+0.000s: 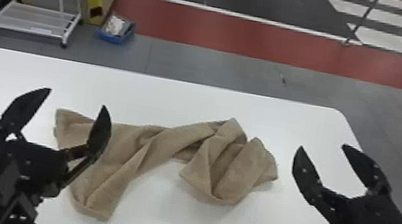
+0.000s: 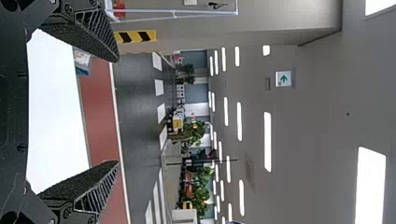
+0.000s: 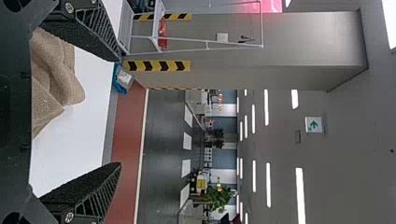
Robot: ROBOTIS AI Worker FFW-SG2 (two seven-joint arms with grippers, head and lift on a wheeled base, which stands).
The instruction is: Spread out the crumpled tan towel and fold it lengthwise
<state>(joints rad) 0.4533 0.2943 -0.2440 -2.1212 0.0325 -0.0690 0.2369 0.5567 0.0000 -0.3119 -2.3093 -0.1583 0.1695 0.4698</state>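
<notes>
Tan towel point(image 1: 167, 145) found crumpled, centre frame; left gripper point(image 1: 77, 98), lower left, and right gripper point(image 1: 322, 146), lower right, both spread apart.

You have the tan towel point(image 1: 167, 143) lying crumpled and unfolded across the middle of the head view, its plain, soft-looking cloth rucked into long diagonal creases. From its broader, flatter end at centre left, which hangs down to a blunt tip toward the lower left, you can follow a narrower, rumpled band rising rightward into a thick bunch just right of centre, with overlapping folds, a peak on top and a rounded lower edge. In the right wrist view you see part of it, creased, at the upper left.
</notes>
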